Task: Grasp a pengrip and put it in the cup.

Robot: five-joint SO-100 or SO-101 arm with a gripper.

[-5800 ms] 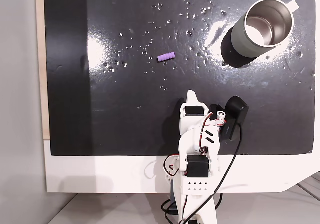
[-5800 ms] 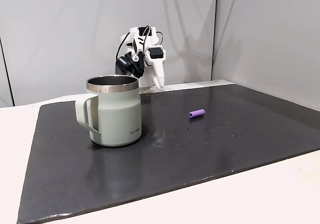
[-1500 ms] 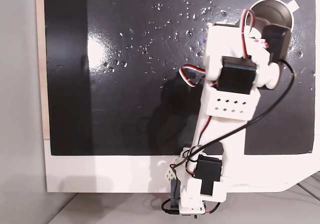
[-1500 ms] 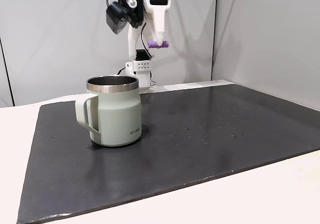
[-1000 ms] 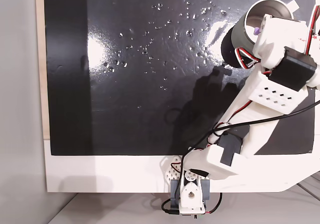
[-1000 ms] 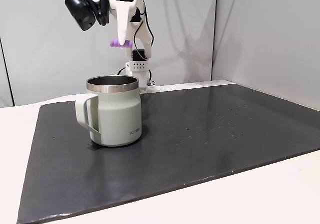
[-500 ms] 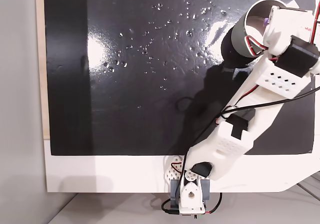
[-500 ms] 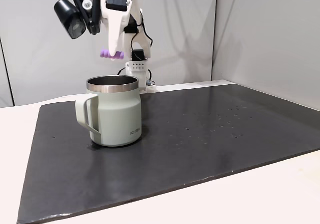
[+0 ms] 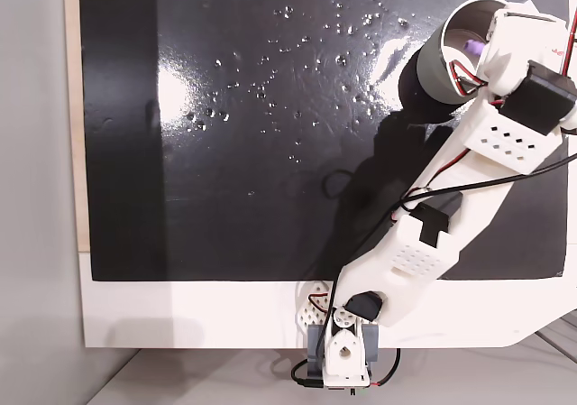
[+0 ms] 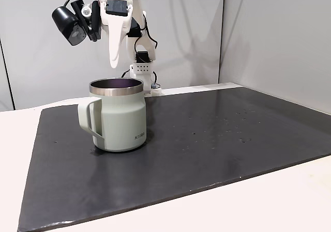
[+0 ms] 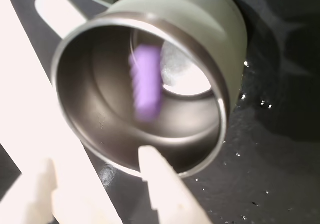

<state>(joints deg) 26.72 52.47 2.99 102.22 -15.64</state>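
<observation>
The grey-green cup [image 10: 121,121] stands on the left part of the black mat in a fixed view; seen from above, the cup [image 9: 425,69] is at the mat's top right corner. My gripper [image 10: 114,62] hangs open just above the cup's rim, nothing between its fingers. In the wrist view the cup [image 11: 215,24] lies below the gripper [image 11: 95,156], whose pale fingers stand apart. The light-purple pengrip [image 11: 146,87] shows blurred inside the steel interior, free of the fingers. From above, the pengrip [image 9: 471,42] is a purple spot inside the cup, beside the white wrist.
The black mat [image 9: 270,152] lies on a white table, with small shiny flecks near its top. My arm [image 9: 433,234] stretches diagonally from its base at the bottom edge to the top right. Grey walls stand behind the mat [image 10: 222,139].
Half a second ago the gripper held the pengrip above the cup. Now the fingers stand apart and the pengrip is inside the cup. The arm has barely moved.
</observation>
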